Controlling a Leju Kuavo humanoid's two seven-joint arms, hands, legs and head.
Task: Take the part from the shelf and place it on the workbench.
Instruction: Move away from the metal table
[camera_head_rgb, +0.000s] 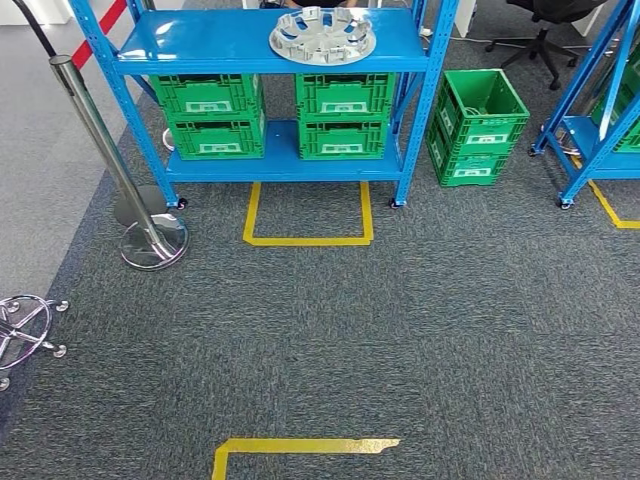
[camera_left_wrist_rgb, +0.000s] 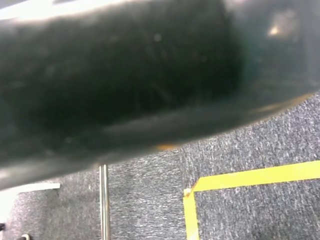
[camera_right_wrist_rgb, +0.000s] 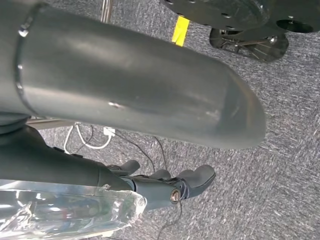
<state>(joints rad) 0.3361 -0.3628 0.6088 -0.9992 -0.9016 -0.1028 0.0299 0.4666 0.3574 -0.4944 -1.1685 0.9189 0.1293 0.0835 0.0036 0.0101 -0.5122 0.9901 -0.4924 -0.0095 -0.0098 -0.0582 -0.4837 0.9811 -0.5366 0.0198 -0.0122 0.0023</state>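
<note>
Right hand (camera_right_wrist_rgb: 166, 187), right wrist view: thick grey thumb and darker fingers lie extended side by side, slightly curled at the tips, hanging over grey carpet (camera_right_wrist_rgb: 286, 150). Nothing between them; fingers loose, holding nothing, touching nothing. A crinkled clear plastic wrap (camera_right_wrist_rgb: 68, 207) sits at the wrist behind the fingers. White cable (camera_right_wrist_rgb: 90, 142) trails on the carpet beyond the hand.

Left hand: the left wrist view is mostly a dark blurred surface close to the lens; cannot tell whether the fingers are apart or together. Beneath it, carpet, a corner of yellow floor tape (camera_left_wrist_rgb: 234, 180) and a thin metal post (camera_left_wrist_rgb: 104, 202).

Head view, looking forward and down: the part, a silver wheel cover (camera_head_rgb: 323, 35), lies flat on the top board of the blue shelf (camera_head_rgb: 226, 45) at 12 o'clock, toward that board's right half. Green crates (camera_head_rgb: 215, 115) are stacked two high in two columns on the lower board. Another green crate stack (camera_head_rgb: 475, 125) stands on the floor at 1 o'clock, just beside the shelf's right leg. Chrome stanchion (camera_head_rgb: 113, 160) leans at 10 o'clock, its base on the carpet. Yellow tape outline (camera_head_rgb: 309, 215) on the floor in front of the shelf; a second tape corner (camera_head_rgb: 302, 447) at 6 o'clock.

Wheel cover lies well apart from the right hand, which hangs low by the floor.
</note>
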